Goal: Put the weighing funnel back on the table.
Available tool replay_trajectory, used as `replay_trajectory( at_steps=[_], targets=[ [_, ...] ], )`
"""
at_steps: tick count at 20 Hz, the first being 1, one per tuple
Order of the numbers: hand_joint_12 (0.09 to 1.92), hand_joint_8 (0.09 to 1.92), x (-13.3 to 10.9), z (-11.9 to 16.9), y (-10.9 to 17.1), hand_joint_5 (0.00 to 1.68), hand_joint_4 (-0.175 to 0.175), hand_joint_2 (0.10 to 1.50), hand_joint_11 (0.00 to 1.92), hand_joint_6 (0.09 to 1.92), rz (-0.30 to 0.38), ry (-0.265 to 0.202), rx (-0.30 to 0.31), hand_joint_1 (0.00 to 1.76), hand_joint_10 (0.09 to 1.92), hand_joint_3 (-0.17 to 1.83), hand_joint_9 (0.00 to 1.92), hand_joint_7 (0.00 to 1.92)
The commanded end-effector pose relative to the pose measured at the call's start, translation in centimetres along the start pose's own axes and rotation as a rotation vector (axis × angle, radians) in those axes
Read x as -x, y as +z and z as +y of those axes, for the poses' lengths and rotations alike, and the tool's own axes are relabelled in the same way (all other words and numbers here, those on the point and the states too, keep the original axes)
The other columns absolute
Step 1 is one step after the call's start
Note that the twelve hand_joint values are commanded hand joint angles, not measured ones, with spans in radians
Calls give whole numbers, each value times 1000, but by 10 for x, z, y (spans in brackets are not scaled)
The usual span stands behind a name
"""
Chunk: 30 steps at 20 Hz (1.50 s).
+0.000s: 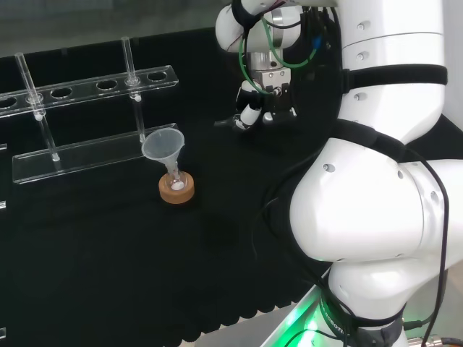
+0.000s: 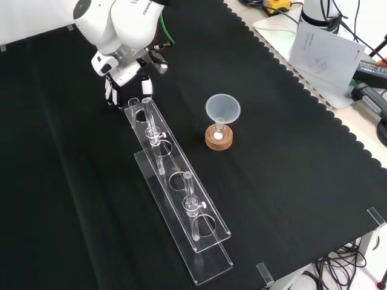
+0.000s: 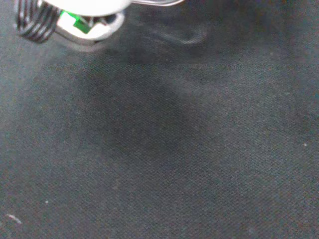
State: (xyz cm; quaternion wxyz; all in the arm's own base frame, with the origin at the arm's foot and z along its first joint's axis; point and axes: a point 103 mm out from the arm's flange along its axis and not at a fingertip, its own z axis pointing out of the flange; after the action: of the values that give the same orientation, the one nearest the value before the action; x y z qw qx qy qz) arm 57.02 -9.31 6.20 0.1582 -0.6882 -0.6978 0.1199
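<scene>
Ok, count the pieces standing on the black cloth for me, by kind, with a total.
Clear rack: 1
Glass tubes in the rack: 0
Funnel: 1
Small flask: 1
Cork ring: 1
Total: 4

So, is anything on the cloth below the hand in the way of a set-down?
Nothing visible. The wrist view shows bare cloth past the hand. In the front view the clear rack ends just beside it; the funnel stands apart.
</scene>
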Motion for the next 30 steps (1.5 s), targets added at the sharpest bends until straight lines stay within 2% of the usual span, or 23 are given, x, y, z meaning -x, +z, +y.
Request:
replay_trajectory(
  at_steps=[1,4,6,8,12,14,16,18,21,30],
  targets=[
    [1097,639,-7,0,2,1253,175,692,756,684,-9,-12,4,1112,337,596,964,614],
    [1100,661,-13,-1,2,1233,175,802,756,647,-43,-37,-4,1100,339,395,957,568],
    [1105,684,-17,-3,2,1182,175,913,753,690,-60,-48,-6,1082,347,210,933,515],
    [1101,688,-19,-4,1,1030,125,898,742,640,-69,-64,-19,1021,355,110,891,464],
    [1170,667,-25,-8,-1,631,37,833,618,608,-101,-100,-30,941,402,103,753,350],
    [1226,657,-27,-11,-5,451,15,807,527,534,-114,-107,-16,906,443,128,662,290],
    [1280,647,-28,-16,-12,350,5,775,427,401,-121,-108,11,863,504,161,555,221],
    [1306,640,-29,-22,-19,311,1,738,364,256,-122,-107,26,823,573,204,465,162],
    [1322,630,-30,-31,-29,286,0,704,319,154,-126,-99,50,780,611,233,402,115],
    [1350,641,-34,-73,-65,295,3,684,309,109,-140,-75,97,761,634,247,406,144]
  ],
)
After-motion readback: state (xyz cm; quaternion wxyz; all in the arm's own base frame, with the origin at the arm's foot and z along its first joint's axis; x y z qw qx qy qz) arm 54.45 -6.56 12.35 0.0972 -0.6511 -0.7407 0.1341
